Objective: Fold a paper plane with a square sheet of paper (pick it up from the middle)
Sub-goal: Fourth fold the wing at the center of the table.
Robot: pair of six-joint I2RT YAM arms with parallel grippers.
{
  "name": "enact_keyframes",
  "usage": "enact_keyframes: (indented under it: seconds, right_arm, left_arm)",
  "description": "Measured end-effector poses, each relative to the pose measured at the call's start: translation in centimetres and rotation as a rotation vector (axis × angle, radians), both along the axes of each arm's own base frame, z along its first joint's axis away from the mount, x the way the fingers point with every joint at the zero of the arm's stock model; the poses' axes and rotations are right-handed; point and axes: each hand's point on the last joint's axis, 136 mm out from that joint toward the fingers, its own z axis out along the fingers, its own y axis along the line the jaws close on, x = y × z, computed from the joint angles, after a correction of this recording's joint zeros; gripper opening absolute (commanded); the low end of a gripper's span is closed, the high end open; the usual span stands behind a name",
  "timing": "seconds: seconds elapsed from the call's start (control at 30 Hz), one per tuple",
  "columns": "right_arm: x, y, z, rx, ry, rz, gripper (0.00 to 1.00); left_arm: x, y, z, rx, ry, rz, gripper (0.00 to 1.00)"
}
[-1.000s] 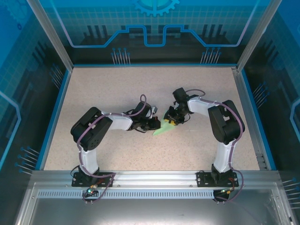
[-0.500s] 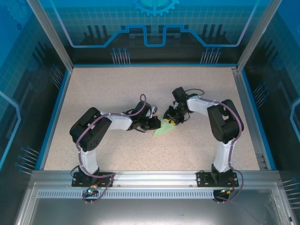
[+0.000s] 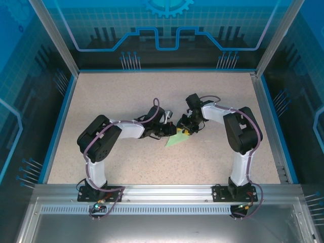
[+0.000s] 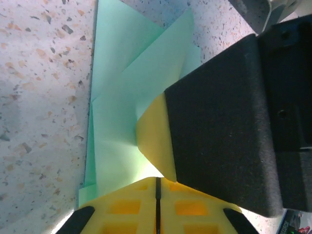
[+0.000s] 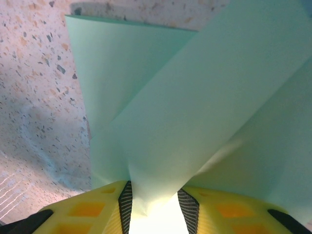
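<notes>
The pale mint-green paper point(image 3: 176, 139), partly folded into a pointed shape with overlapping flaps, lies on the speckled table between both arms. My left gripper point(image 3: 170, 132) is shut, and its yellow tips point(image 4: 157, 179) rest at the paper's point(image 4: 124, 102) edge with nothing visible between them. My right gripper point(image 3: 186, 129) is open. A raised flap of the paper point(image 5: 195, 97) runs into the gap between its fingers point(image 5: 153, 197). In the left wrist view the right gripper's yellow finger point(image 4: 155, 136) and black body press down on the paper just ahead of my left tips.
The speckled table point(image 3: 126, 96) is ringed by a blue rim and transparent walls. An aluminium rail point(image 3: 162, 190) carries both arm bases along the near edge. The two grippers stand almost touching over the paper.
The left gripper has crept slightly right and away from the bases, closer to the right gripper. The right gripper and the paper have hardly moved.
</notes>
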Motion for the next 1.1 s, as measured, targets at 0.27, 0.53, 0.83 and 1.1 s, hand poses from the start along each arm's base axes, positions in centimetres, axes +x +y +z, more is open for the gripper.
enact_keyframes:
  seconds: [0.27,0.53,0.83,1.1]
  right_arm:
    - [0.1,0.1,0.1,0.002,0.000,0.001,0.38]
    - [0.0,0.1,0.0,0.002,0.002,0.001,0.38]
    - [-0.1,0.0,-0.1,-0.002,0.010,0.001,0.36]
    - [0.2,0.3,0.7,0.020,-0.026,0.013,0.39]
  left_arm:
    - [-0.2,0.1,-1.2,0.029,0.034,0.000,0.07]
    - [0.0,0.5,-1.9,0.058,0.042,0.017,0.06]
    - [-0.2,0.6,-2.3,0.064,0.050,0.017,0.05]
    - [-0.1,0.6,-2.4,0.075,0.064,0.016,0.00]
